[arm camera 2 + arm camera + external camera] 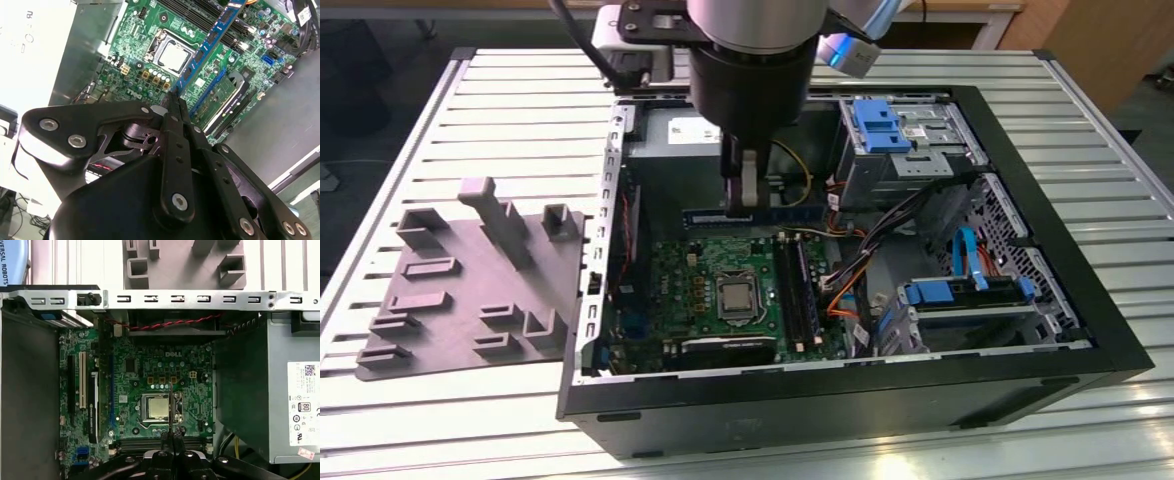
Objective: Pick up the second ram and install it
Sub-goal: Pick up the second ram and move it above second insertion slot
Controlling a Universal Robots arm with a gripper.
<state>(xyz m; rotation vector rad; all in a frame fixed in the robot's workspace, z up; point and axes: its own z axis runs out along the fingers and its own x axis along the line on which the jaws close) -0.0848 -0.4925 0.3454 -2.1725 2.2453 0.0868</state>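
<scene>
The computer case point(854, 410) lies open on top, and the room over the motherboard point(707, 265) is the one clear shaft. The tool point(749, 207) hangs in it, clamped on the second ram point(787, 214), which sticks out crosswise. The power supply point(670, 148) walls the far side. Toward the exterior view's right, the drive cage point(894, 140) and tangled cables point(854, 270) crowd in. On the desk point(454, 420), a grey moulded tray point(454, 290) takes the exterior view's left.
</scene>
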